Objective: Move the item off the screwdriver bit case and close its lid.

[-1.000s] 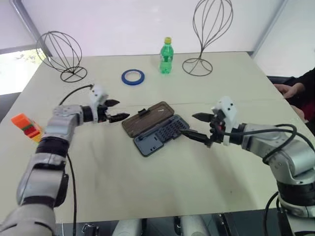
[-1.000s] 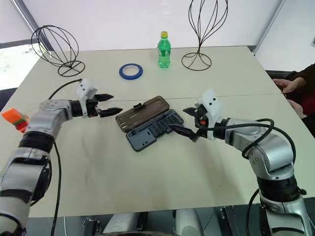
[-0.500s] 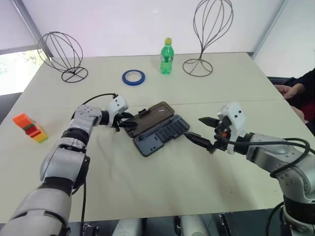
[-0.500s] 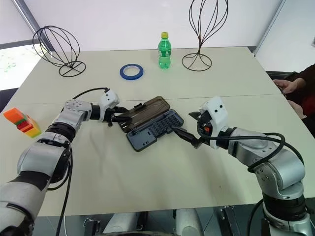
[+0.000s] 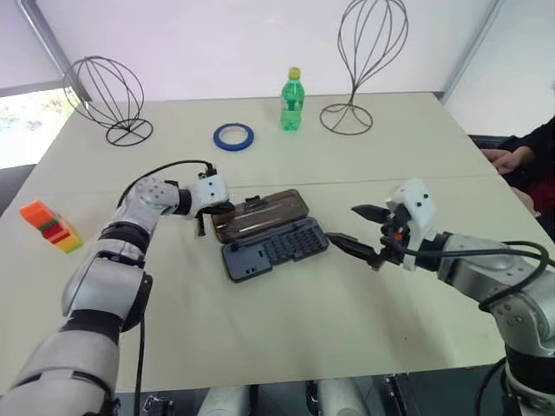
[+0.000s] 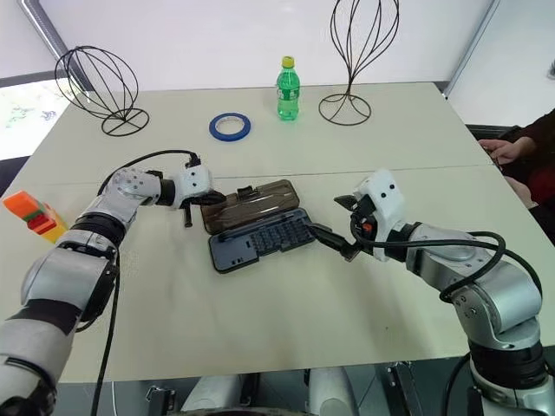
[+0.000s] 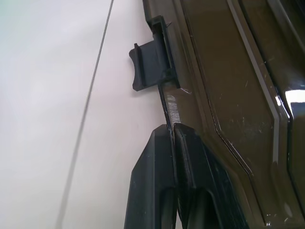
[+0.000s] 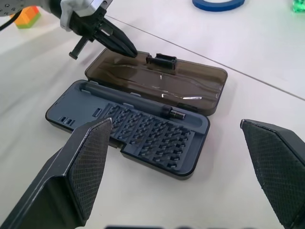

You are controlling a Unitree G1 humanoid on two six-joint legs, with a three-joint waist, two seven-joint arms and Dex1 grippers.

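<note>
The left pincer (image 6: 208,198), fingers pressed together, is sitting at the lid's (image 6: 260,203) outer long edge beside the latch; the right pincer (image 6: 334,228) is gaping wide just past the case's (image 6: 251,244) other end.

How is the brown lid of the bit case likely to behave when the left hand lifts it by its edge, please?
The lid looks like thin, stiff plastic, so it should probably swing on its hinge rather than bend. The case looks flat and light, and may slide on the smooth table. The shut left hand only has a narrow edge, so slipping seems possible.
</note>
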